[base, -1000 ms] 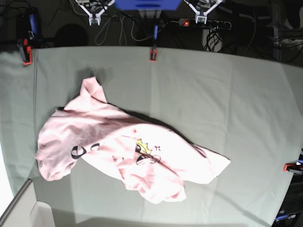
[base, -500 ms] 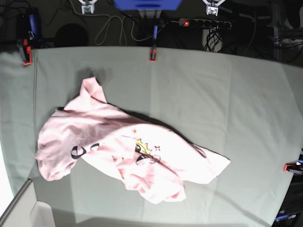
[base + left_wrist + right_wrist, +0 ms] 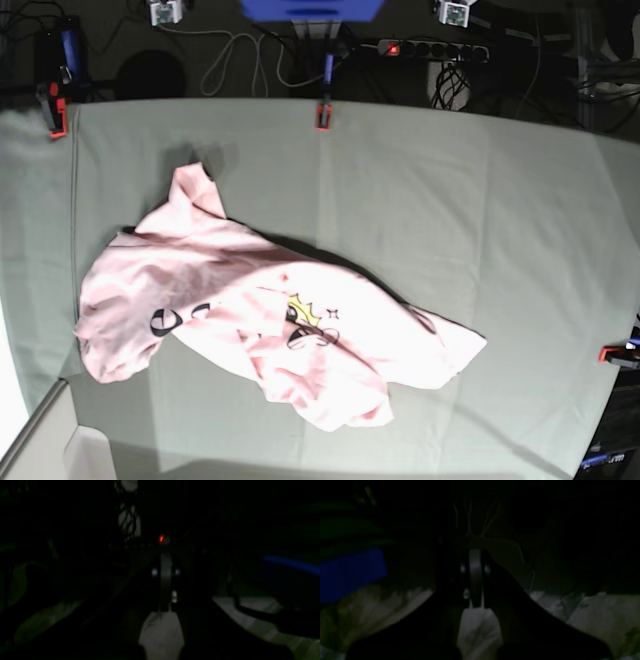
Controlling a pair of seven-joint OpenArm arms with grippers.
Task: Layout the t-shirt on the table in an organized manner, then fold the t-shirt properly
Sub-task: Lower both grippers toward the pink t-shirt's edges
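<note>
the base view shows the whole desk (image 3: 520, 250), covered by a creased pale grey-green cloth, with the t-shirt (image 3: 270, 320) lying crumpled on its left and centre part. the shirt is pale pink; black lettering and a small yellow-and-black print (image 3: 305, 312) face up near its middle, partly folded over. one sleeve or corner points toward the far edge, another reaches toward the right. neither wrist view shows the shirt.

the left wrist view is very dark: it shows the left claw (image 3: 165, 605) with its jaws together, empty, above a pale patch of cloth, and a small red light (image 3: 161, 539) behind it. the right wrist view, equally dark, shows the right claw (image 3: 476, 602) closed on nothing, with a blue block (image 3: 350, 572) to its left.

compared with the earlier base frames, both claws have withdrawn toward the top edge; only their white tips remain in view. the shirt has not moved.

red clamps (image 3: 323, 115) sit at the desk edges. cables and a power strip (image 3: 430, 47) lie beyond the far edge. nothing covers the shirt.
</note>
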